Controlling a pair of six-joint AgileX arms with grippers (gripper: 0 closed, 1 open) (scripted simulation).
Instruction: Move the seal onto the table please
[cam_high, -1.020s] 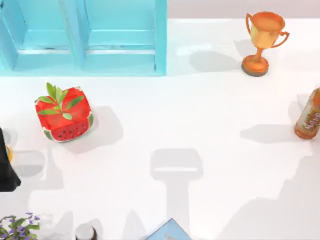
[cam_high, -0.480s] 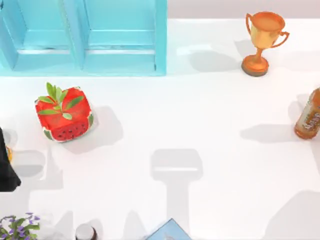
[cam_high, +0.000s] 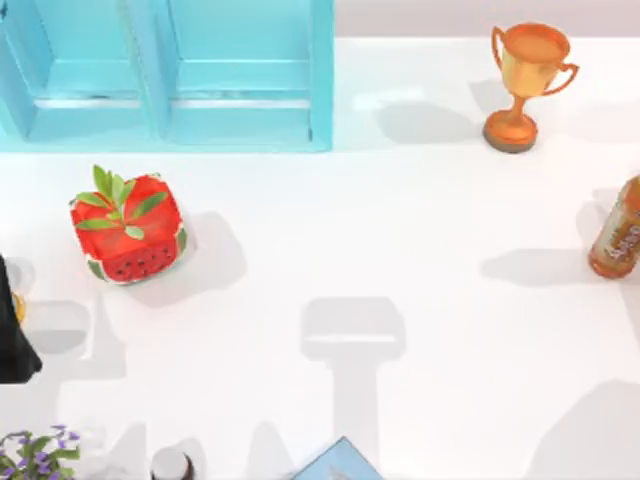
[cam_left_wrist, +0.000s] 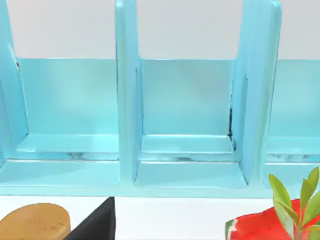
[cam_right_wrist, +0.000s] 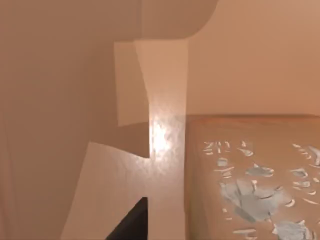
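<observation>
A tan-brown wooden block with a rounded top (cam_left_wrist: 35, 221), which I take for the seal, sits low in the left wrist view, just outside a black finger (cam_left_wrist: 97, 224). In the top view only an orange-tan sliver (cam_high: 18, 308) of it shows at the far left edge, against my black left gripper (cam_high: 12, 342), over the white table (cam_high: 420, 230). The right wrist view is pressed close to tan-brown surfaces, one of them flecked with pale marks (cam_right_wrist: 250, 192), with a dark wedge (cam_right_wrist: 129, 224) at its edge.
The turquoise shelf cabinet (cam_high: 170, 75) stands at the back left with bare compartments (cam_left_wrist: 187, 145). A watermelon cube (cam_high: 127, 228) sits right of the left gripper. A trophy (cam_high: 525, 85) is back right, and an orange-brown bottle (cam_high: 618, 235) at the right edge. A plant (cam_high: 35, 458) and a blue book (cam_high: 340, 462) lie at the front.
The large shadow at the front right has drawn back toward the right corner. The left gripper and the objects on the table have not moved.
</observation>
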